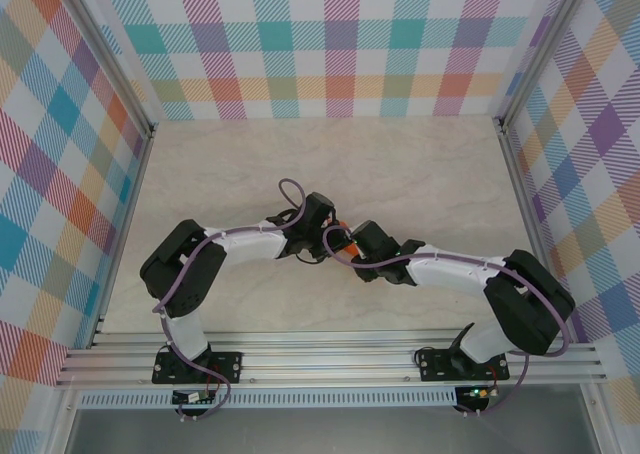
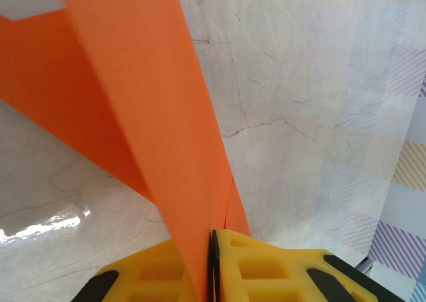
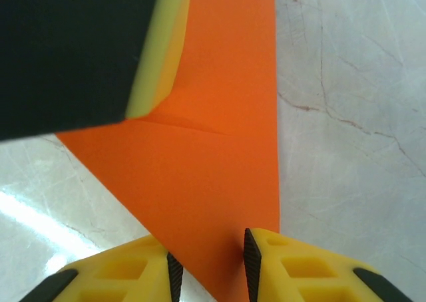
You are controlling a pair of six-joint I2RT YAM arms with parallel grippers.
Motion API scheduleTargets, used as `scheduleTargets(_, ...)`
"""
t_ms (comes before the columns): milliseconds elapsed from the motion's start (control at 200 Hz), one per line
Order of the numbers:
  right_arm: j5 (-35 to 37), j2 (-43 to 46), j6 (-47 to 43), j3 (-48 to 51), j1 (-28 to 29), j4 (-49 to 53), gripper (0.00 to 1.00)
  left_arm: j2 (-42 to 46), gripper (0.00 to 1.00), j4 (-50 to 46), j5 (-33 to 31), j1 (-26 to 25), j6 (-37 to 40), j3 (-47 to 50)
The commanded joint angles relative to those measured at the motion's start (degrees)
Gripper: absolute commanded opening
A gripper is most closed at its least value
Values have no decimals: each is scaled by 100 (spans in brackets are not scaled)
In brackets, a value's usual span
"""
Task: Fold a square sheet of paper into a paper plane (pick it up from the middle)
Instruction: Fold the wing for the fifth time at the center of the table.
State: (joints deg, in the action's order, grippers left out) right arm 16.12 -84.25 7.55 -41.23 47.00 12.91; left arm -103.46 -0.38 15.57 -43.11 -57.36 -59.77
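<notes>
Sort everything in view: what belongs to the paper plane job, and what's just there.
Job: orange paper; left fingers, pinching it; right fingers, straddling it.
Just there: table; checked walls; metal rail.

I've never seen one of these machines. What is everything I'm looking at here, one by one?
sheet of paper: one, bright orange, mid-table between the two grippers
table: one, pale marbled, under everything
walls: three, pastel checked, left, back and right of the table
frame rail: one, silver metal, near edge, bearing the arm bases
cables: two, purple, one along each arm
arms: two, black and white, meeting at mid-table
left gripper: one, yellow fingers, shut on the sheet of paper
right gripper: one, yellow fingers, jaws apart with the sheet between them
</notes>
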Motion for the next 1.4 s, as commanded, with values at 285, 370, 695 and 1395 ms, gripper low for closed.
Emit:
scheduleTargets(285,28,-102,-65,-184,48,70,16,-59,12,-392,34,110,214,-229)
scheduleTargets(370,-102,-109,-2,-186,46,76,13,-38,13,-409,-8,116,191,-220)
scheduleTargets(695,-891,-126,586,-206,37,-41,6,428,39,-627,-540,183,172,-6)
scheduleTargets(1395,-4111,-562,1835,178,-1265,-1398,7,1485,47,-41,-857,191,306,993)
